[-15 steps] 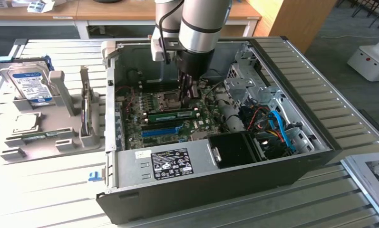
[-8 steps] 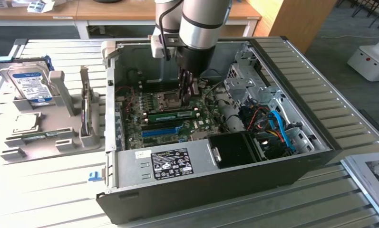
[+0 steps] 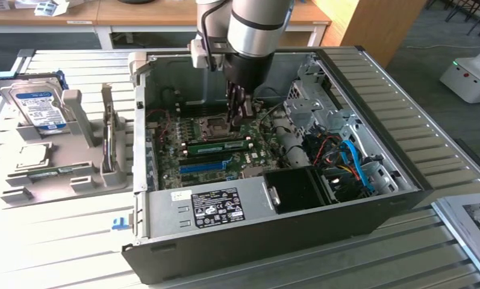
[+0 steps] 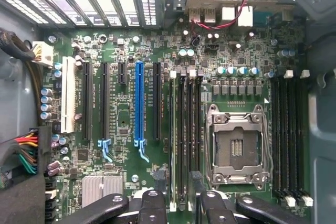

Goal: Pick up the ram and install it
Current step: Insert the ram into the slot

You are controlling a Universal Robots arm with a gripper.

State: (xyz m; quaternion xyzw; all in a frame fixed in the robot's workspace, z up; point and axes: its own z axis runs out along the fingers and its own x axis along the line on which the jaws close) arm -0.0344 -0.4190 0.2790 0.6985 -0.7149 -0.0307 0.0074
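Note:
The ram (image 3: pixel 217 146) is a thin green stick lying along the motherboard inside the open computer case (image 3: pixel 368 198), just toward the front of the processor socket (image 3: pixel 215 127). In the wrist view the ram (image 4: pixel 173 135) appears edge-on as a pale thin line standing in the outermost of the black memory slots. My gripper (image 3: pixel 240 122) hangs over the board just above and behind the stick. Its black fingertips (image 4: pixel 159 179) stand wide apart on either side of that slot, and the gripper (image 4: pixel 177 182) is open, touching nothing.
A bright blue slot strip (image 4: pixel 139 103) and several black slots lie beside the memory slots. The open processor socket (image 4: pixel 236 148) sits on the other side. The power supply (image 3: pixel 211 208), cables (image 3: pixel 352 162) and case walls crowd the board. A hard drive (image 3: pixel 35 105) stands in a grey holder (image 3: pixel 63 174) outside the case.

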